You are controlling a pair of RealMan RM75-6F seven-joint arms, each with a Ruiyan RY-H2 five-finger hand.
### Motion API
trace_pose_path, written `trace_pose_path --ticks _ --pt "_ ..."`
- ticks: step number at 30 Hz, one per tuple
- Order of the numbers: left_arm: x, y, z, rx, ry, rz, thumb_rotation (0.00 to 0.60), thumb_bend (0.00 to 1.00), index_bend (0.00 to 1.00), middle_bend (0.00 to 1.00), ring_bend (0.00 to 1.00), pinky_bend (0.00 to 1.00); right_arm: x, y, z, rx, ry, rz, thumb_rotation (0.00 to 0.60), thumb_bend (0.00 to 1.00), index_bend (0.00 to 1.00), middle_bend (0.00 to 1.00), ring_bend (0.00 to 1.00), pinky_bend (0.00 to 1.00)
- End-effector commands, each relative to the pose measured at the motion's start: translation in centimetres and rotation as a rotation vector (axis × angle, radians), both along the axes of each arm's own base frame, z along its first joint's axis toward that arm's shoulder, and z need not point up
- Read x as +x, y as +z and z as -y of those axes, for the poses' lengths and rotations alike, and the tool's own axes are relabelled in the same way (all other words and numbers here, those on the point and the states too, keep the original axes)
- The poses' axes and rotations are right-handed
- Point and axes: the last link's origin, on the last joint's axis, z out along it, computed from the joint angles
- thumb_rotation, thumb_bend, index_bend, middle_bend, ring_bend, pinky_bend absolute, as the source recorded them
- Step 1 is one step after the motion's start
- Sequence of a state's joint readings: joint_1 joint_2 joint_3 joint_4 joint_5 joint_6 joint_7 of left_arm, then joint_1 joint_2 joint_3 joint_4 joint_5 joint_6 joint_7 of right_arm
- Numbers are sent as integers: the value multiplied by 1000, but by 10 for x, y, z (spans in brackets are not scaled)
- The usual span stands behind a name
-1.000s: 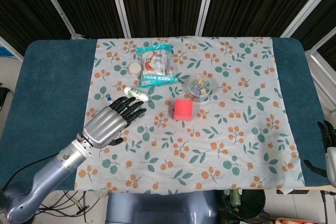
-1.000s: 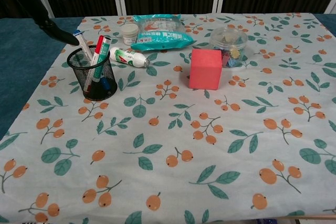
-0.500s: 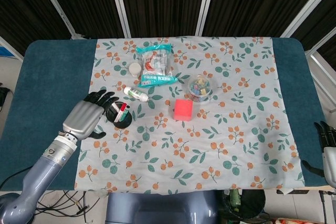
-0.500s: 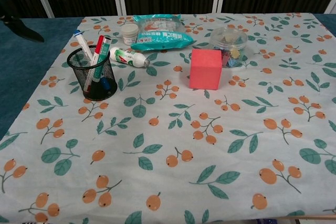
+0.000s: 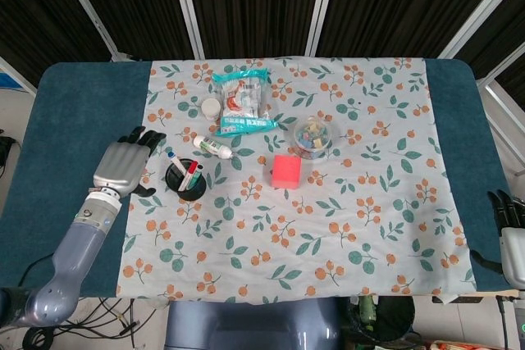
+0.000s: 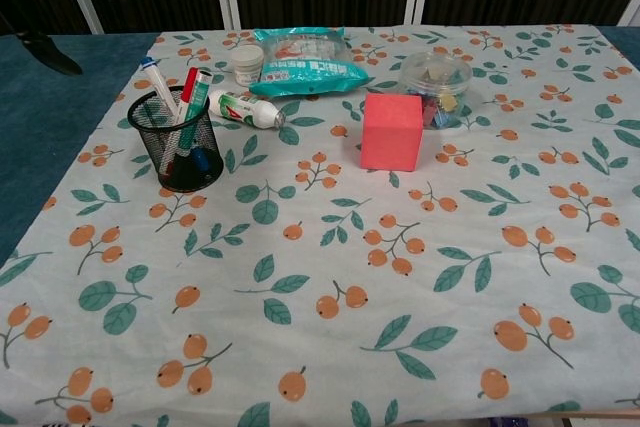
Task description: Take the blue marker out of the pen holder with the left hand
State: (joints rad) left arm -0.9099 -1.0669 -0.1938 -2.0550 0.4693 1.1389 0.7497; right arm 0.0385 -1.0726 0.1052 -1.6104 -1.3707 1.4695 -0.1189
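The left hand (image 5: 123, 165) hovers with fingers spread and holds nothing. Just to its right stands the pen holder (image 6: 177, 142), and the blue marker (image 6: 159, 88) is inside it, leaning toward the hand. Further right sits a red cube (image 5: 285, 170). The right hand (image 5: 507, 217) shows only partly at the far right edge; it is open and holds nothing.

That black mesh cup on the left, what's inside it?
The pen holder holds three markers standing tilted: a blue marker, a red marker and a green marker. Through the mesh their lower ends show only dimly; anything else at the bottom can't be made out.
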Motion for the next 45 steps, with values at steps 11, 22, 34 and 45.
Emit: trace_pose_path --ticks 11,22,34,45 --pt "-2 -24 -40 -64 -39 -28 600 122 247 266 55 227 -6 0 2 -8 -31 -28 600 13 72 93 162 174" --pt "-11 -44 -55 -48 -10 -6 600 181 324 373 74 230 -10 1 2 -18 -48 -60 600 12 71 93 161 174" --pt "-12 -53 -58 -23 -15 22 600 191 421 479 131 245 -10 1 2 -15 -54 -63 600 13 72 93 162 174" --pt "-11 -61 -58 -20 -31 36 600 239 443 488 133 248 -11 1 2 -15 -56 -64 600 13 71 93 161 174"
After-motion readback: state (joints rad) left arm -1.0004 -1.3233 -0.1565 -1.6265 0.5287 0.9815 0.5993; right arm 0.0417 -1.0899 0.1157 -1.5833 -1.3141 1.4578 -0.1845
